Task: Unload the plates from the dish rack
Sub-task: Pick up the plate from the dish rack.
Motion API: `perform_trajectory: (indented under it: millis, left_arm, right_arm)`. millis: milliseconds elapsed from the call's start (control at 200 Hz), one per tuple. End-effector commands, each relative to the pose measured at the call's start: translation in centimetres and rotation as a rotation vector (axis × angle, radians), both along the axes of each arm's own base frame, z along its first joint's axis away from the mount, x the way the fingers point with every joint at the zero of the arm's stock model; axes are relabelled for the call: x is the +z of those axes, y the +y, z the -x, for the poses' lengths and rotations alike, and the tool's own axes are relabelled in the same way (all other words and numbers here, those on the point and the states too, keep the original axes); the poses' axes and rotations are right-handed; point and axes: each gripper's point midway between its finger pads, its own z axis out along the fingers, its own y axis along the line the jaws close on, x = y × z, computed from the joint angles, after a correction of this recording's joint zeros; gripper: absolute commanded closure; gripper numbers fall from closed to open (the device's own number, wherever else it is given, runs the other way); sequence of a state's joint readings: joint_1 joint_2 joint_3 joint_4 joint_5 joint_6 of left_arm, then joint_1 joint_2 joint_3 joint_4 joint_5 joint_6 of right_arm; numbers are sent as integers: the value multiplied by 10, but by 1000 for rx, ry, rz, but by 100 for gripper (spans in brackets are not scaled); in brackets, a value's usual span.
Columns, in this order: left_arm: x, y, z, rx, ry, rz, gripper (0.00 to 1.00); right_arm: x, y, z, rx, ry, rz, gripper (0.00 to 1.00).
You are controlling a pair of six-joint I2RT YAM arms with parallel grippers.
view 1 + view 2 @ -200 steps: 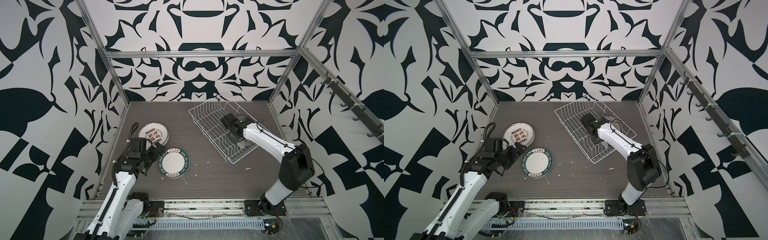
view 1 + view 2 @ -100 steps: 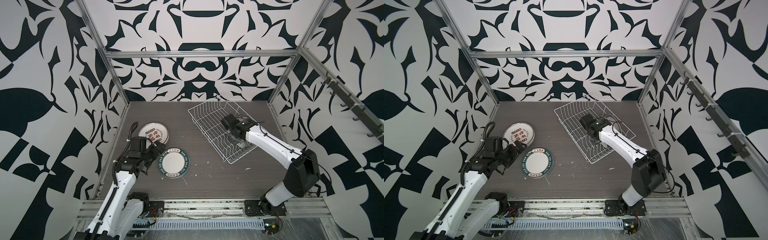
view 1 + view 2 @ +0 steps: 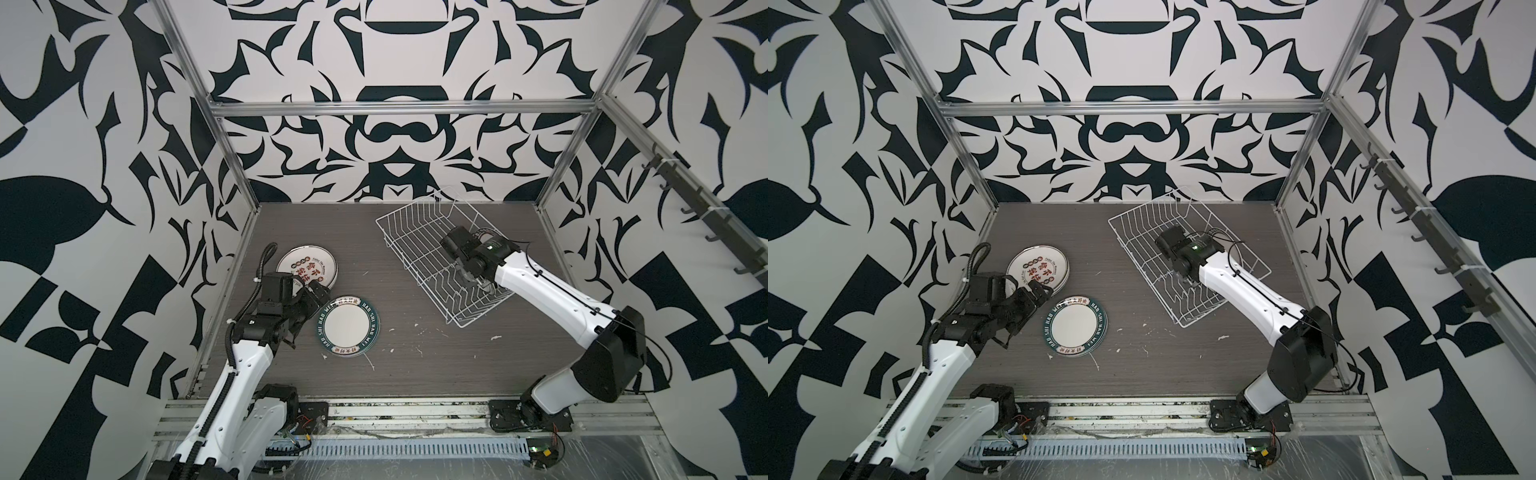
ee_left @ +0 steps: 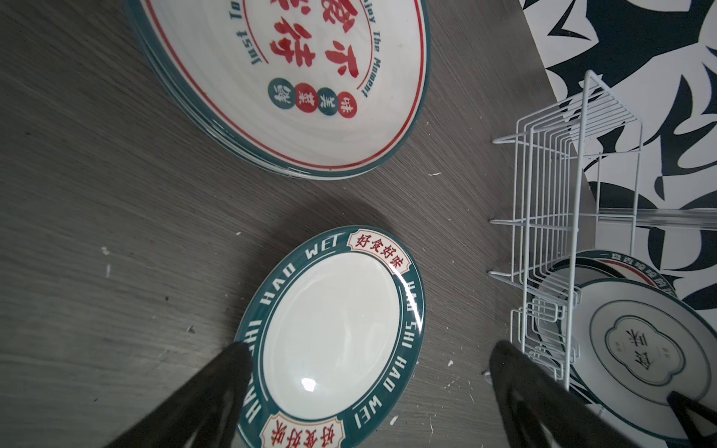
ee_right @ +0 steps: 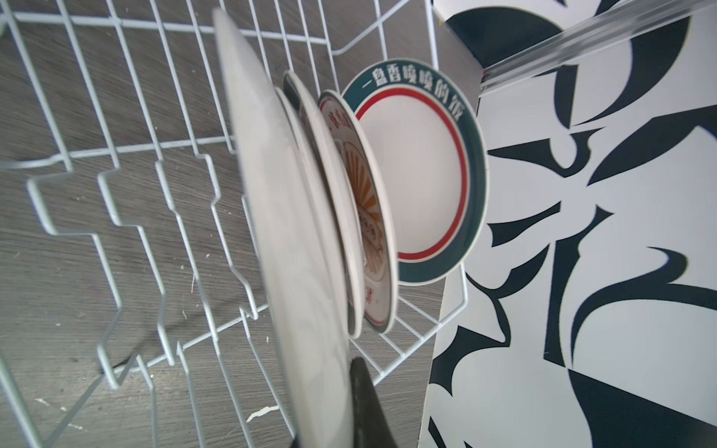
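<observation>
Over the table [image 3: 415,365], in both top views, my left pincer [image 3: 314,296] [image 3: 1041,293] hangs released at 9 o'clock. The lettered plate [image 3: 306,266] [image 3: 1038,268] lies flat at its 12 and the green plate [image 3: 348,326] [image 3: 1074,326] lies flat at its 4, the two plates just apart. At 2 o'clock the rack [image 3: 419,249] [image 3: 1142,245] sits askew. My right pincer [image 3: 473,277] [image 3: 1185,276] reaches down among its upright wires, and from up here I cannot tell what it grips.

From my left wrist, the two black fingers [image 4: 217,399] of that pincer [image 4: 368,349] stand wide apart over the green plate [image 4: 333,333], touching nothing. The lettered plate [image 4: 291,77] tops a stack of like rims. Beyond them stands the rack [image 4: 581,194], with plates [image 4: 640,349] upright in one end.

From my right wrist, the pincer [image 5: 337,372] is clenched on the rim of the near plate [image 5: 279,217], which stands edge-on inside the rack [image 5: 116,153]. One finger [image 5: 364,403] shows against the plate's face; the plate hides the other. More stand close behind it, among them a sunburst plate [image 5: 368,217], and the end plate [image 5: 419,174], green-rimmed with a red ring, stands last.
</observation>
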State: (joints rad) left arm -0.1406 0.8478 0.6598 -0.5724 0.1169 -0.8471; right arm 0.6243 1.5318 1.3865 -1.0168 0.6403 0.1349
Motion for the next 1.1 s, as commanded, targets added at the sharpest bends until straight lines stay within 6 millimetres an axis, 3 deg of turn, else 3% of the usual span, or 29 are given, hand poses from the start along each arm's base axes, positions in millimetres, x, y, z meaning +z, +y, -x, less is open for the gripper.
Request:
perform_trajectory:
  millis: [0,425,865,1095]
  left_arm:
    - [4,3,-4,10,-12,-21,1]
    - [12,10,-9,26,-56,-64,1]
    - [22,-3,-14,-52,-88,-33,1]
    - [29,-24,-15,-135,-122,61,1]
  right_arm:
    - [29,10,4,11,-61,-59,100]
    - [57,28,23,35,-92,-208,100]
    - [97,32,49,17,-146,-452,100]
    - [110,68,63,24,-140,-795,100]
